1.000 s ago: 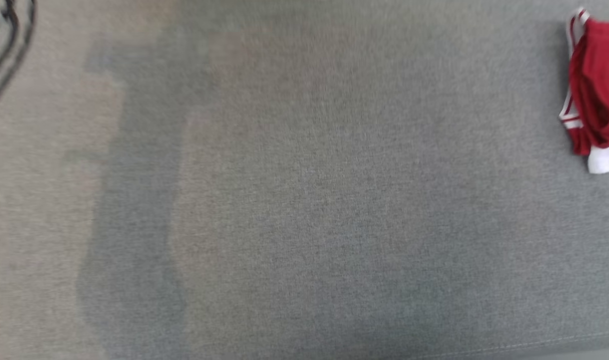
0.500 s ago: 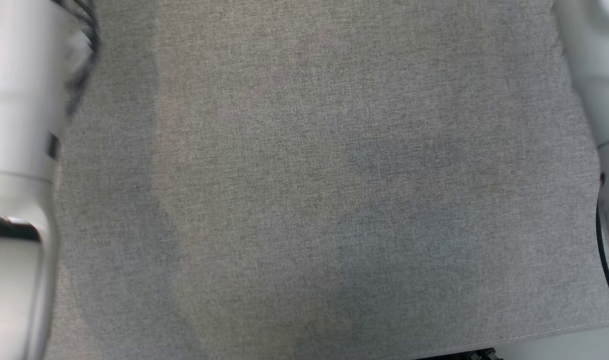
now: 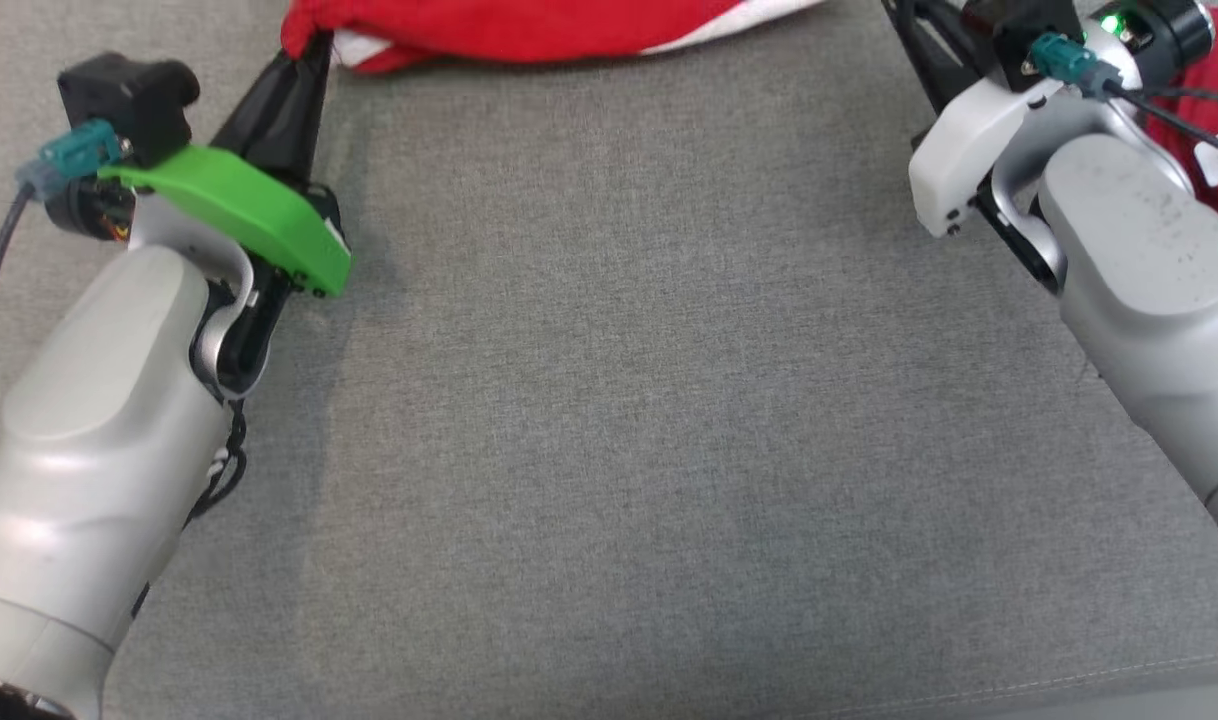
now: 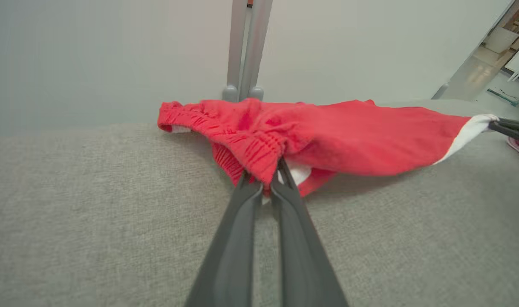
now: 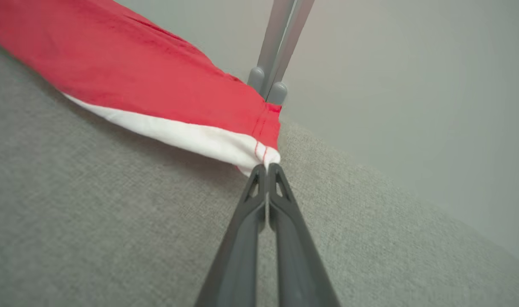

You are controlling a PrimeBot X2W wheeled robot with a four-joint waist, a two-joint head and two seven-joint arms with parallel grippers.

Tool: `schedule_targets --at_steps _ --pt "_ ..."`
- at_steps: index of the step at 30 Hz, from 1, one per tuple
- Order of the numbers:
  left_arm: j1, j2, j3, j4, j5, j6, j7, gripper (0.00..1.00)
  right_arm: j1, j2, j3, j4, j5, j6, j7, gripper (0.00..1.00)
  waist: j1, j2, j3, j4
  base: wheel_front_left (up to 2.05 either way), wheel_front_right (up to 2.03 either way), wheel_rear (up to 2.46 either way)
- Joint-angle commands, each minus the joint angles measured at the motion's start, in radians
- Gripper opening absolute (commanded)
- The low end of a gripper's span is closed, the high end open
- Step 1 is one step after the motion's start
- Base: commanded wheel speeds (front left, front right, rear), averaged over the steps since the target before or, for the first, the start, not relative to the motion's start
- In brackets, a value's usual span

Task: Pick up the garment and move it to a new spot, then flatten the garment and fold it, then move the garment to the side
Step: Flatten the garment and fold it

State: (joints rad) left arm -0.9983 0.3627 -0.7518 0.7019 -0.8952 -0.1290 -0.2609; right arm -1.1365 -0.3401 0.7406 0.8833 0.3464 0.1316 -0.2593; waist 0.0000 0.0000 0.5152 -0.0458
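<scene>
Within the last second the head view has hardly shifted, but the arms came into it. It showed the nearly bare grey woven surface [image 3: 609, 420], then blurred pale forearms, and now both arms are sharp. The red cloth garment with an elastic waistband and a white hem band [image 4: 336, 132] lies across the top edge. The left gripper [image 4: 263, 181] is pinched closed on the waistband and the right gripper [image 5: 266, 167] on the white corner, stretching the cloth low over the far part of the surface. I judge the carrying is nearly done and flattening comes next.
</scene>
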Motion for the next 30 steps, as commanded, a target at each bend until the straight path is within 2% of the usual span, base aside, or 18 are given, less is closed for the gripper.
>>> schedule_targets --at_steps 1,7,13,17,26,30 --pt "0.036 0.025 -0.015 -0.024 0.018 -0.002 -0.004 0.00 0.031 -0.023 0.042 -0.012 0.038 -0.002 0.010 0.00 0.0000 0.0000 -0.114 0.017 0.00 0.00 0.00" --pt "0.139 0.085 -0.091 -0.109 0.091 -0.002 -0.005 0.00 0.086 -0.119 0.215 -0.089 0.208 -0.002 0.074 0.00 0.0000 0.0000 -0.203 0.027 0.00 0.00 0.00" --pt "0.252 0.105 -0.164 -0.171 0.142 -0.002 -0.005 0.00 0.157 -0.232 0.339 -0.199 0.407 -0.002 0.191 0.00 0.0000 0.0000 -0.294 0.041 0.00 0.00 0.00" --pt "0.336 0.121 -0.200 -0.211 0.149 -0.002 -0.005 0.00 0.206 -0.324 0.412 -0.293 0.494 -0.002 0.242 0.00 0.0000 0.0000 -0.340 0.045 0.00 0.00 0.00" --pt "0.533 0.188 -0.237 -0.339 0.136 0.017 0.000 0.00 0.297 -0.510 0.492 -0.534 0.657 -0.002 0.361 0.00 0.0000 0.0000 -0.439 0.032 0.00 0.00 0.00" --pt "0.576 0.238 -0.264 -0.465 0.163 0.035 0.021 0.00 0.330 -0.600 0.483 -0.636 0.722 -0.002 0.414 0.00 0.0000 0.0000 -0.441 0.035 0.00 0.00 0.00"
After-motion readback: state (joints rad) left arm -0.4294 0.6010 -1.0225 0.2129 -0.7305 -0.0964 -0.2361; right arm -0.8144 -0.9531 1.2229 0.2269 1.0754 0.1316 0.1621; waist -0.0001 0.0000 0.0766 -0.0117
